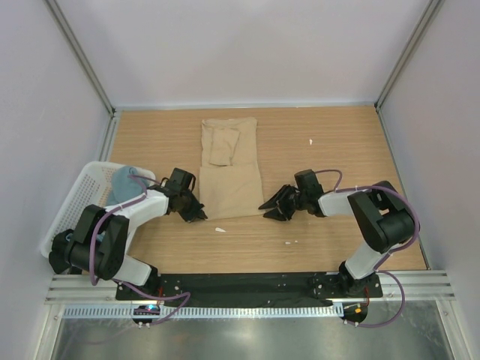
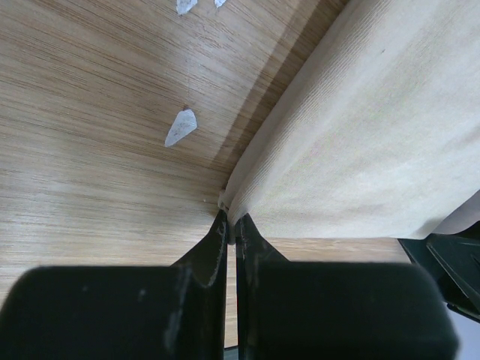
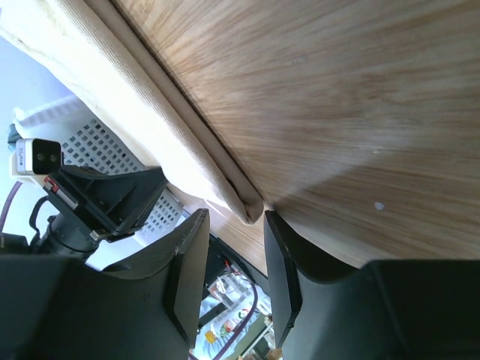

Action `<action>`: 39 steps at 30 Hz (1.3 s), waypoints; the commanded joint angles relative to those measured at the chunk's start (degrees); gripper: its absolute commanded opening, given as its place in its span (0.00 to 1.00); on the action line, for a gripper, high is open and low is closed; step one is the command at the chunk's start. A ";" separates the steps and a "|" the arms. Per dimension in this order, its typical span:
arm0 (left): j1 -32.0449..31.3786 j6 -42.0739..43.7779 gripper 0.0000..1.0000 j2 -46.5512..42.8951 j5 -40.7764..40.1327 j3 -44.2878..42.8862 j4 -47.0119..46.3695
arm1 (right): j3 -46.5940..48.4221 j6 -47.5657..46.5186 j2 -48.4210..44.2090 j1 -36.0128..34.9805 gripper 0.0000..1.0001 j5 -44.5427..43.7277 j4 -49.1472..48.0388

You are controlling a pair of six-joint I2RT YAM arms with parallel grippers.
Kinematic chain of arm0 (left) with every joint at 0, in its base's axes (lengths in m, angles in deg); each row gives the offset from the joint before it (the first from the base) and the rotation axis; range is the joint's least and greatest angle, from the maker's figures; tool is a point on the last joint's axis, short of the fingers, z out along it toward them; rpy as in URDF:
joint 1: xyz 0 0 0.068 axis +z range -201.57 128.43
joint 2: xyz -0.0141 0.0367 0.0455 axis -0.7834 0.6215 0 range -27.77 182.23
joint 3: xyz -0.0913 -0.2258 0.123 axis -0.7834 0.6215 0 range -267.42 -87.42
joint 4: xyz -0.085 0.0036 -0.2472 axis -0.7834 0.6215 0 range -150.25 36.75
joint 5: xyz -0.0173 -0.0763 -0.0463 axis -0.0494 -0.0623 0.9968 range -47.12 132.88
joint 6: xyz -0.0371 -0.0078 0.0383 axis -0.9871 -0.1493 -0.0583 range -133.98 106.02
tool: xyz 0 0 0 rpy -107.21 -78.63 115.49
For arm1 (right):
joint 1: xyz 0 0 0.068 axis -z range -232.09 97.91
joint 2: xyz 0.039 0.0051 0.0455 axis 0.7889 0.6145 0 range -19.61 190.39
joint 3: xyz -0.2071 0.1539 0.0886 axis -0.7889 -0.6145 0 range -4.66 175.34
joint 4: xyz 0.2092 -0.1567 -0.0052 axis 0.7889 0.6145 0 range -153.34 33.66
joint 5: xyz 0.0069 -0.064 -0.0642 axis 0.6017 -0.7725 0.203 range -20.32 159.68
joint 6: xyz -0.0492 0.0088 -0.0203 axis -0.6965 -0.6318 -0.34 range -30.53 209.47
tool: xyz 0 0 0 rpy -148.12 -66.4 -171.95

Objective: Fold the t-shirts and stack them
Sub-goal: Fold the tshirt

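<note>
Left hand [image 1: 196, 214] pinched shut on the near left corner of the tan shirt [image 1: 231, 180]. Right hand [image 1: 270, 208] partly open at the near right corner, cloth edge between the tips, not gripped. Shirt folded into a long strip on the table [image 1: 337, 150], running away from the arms. Grey-blue shirt [image 1: 124, 180] bunched in the white basket [image 1: 75, 202] at the left edge.

- I see a light wood table [image 1: 337, 150].
- One tan t-shirt [image 1: 230, 176] lies mid-table, folded into a long strip.
- White mesh basket [image 1: 82, 191] sits at the left edge.
- Small white scraps [image 1: 220, 229] lie near the shirt's near end, with more to the right.
</note>
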 commanded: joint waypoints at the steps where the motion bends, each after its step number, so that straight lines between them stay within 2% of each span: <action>1: -0.39 0.52 0.00 -0.73 -1.60 0.68 2.33 | -1.35 -0.69 3.35 -0.40 0.42 -8.99 4.00; 20: -0.48 0.87 0.00 -0.91 -1.60 0.60 2.24 | -0.74 -2.62 5.81 0.04 0.38 -11.80 5.58; 22: -0.48 1.04 0.00 -1.00 -1.69 0.42 2.24 | -0.91 -3.06 6.25 0.65 0.36 -11.89 5.32; 25: -0.39 1.39 0.00 -0.82 -1.51 0.33 2.24 | -1.00 -3.76 7.30 1.09 0.26 -11.10 4.44; 26: -0.39 1.66 0.00 -0.65 -1.51 0.24 2.24 | -1.00 -4.37 8.09 1.18 0.22 -10.92 4.26; 27: -0.39 2.35 0.00 -0.47 -1.16 0.16 2.24 | -1.00 -4.90 8.62 1.10 0.10 -10.57 3.83; 28: -0.39 2.97 0.00 -0.30 -0.90 -0.28 2.24 | -0.91 -5.25 9.06 1.18 0.03 -9.79 3.74; 29: -0.39 3.50 0.00 -0.03 -0.55 -0.54 2.15 | -0.83 -6.30 9.50 1.18 0.01 -9.43 3.65; 35: -3.29 6.75 0.00 -2.13 -0.63 -1.07 5.04 | -2.49 -12.37 5.03 0.75 0.01 -7.76 6.55; 39: -7.15 6.14 0.00 -8.01 -2.91 -0.46 10.39 | -4.86 -15.80 -2.61 -2.06 0.01 -9.16 13.37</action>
